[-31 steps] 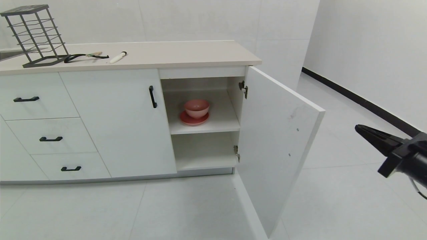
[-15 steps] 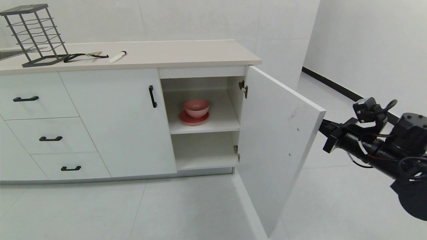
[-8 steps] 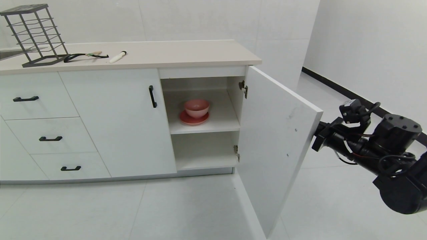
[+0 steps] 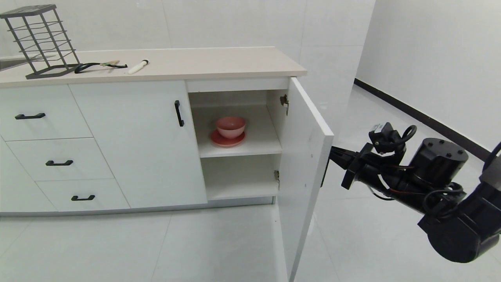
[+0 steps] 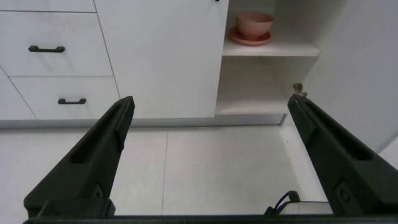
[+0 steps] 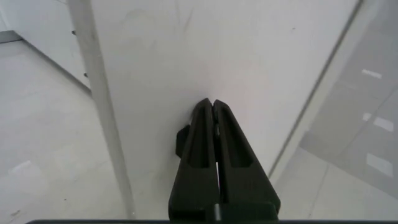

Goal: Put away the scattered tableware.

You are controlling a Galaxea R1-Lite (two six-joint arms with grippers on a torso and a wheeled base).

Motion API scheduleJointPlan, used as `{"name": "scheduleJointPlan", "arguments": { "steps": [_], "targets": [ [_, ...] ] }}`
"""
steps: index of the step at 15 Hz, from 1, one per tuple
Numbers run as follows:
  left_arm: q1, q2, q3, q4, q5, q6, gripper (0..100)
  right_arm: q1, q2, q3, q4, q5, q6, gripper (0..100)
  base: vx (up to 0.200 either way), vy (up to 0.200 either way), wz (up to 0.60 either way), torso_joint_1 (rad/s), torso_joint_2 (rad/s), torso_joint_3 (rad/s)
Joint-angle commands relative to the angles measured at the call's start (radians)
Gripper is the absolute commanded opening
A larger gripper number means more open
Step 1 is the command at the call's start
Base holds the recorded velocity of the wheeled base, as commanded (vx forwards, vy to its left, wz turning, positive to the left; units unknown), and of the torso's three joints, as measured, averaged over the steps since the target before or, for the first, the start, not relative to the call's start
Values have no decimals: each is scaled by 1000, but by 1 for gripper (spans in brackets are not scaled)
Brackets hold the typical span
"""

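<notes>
- R end effector point(image 6: 214, 109): fingers shut flat together, nothing held, tips pressed on outer face of cabinet door point(image 4: 303, 164); looks like a push to close it.
- L end effector point(image 5: 211, 102): spread wide, empty, low and well apart from the door, facing the opening.
- Pink bowl point(image 4: 231, 126) sits on red plate point(image 4: 227, 140), upper shelf point(image 4: 254, 147), inside behind the door.
- Utensils point(image 4: 138, 67) lie on tabletop point(image 4: 219, 60), well apart from the door, i.e. not put away.
- Risks:
  - Smooth door panel + narrow tips: contact could slide off toward the door's free edge, arm then swings past.
  - Hard shove: door slams, bowl may shift on plate.
  - Door shut w/ utensils out means reopening it.
</notes>
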Motion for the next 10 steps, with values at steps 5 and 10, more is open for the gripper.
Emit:
{"name": "scheduleJointPlan", "arguments": {
  "steps": [5, 10],
  "targets": [
    [0, 0, 0, 0, 0, 0, 100, 104, 10, -76, -6, -20, 5, 0, 0, 0, 0, 0, 0, 0],
    [0, 0, 0, 0, 0, 0, 100, 154, 90, -186, -4, -41, 9, 0, 0, 0, 0, 0, 0, 0]
  ]
}}
